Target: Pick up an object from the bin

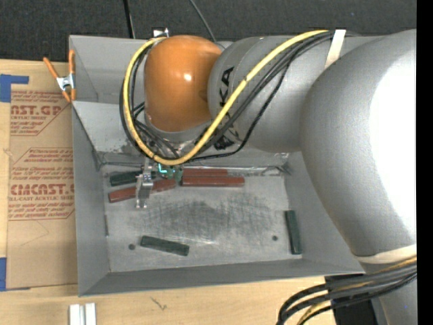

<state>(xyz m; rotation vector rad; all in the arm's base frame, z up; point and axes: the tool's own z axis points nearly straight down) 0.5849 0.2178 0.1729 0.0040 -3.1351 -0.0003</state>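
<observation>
The gripper point(143, 193) hangs low over a brown stick point(122, 195) at the bin's point(91, 215) back left, beside a green stick point(124, 179). Whether it grips anything is unclear.

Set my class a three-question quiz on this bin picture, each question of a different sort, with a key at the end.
1. True or false: the gripper is over the left part of the bin, beside a brown bar.
2. Which thing lies nearest the bin's right wall? A) a brown bar B) a dark green bar C) a yellow ball
3. Fill in: the front bar, nearest the picture's bottom edge, is dark ____.

Key: 1 true; 2 B; 3 green.
</observation>
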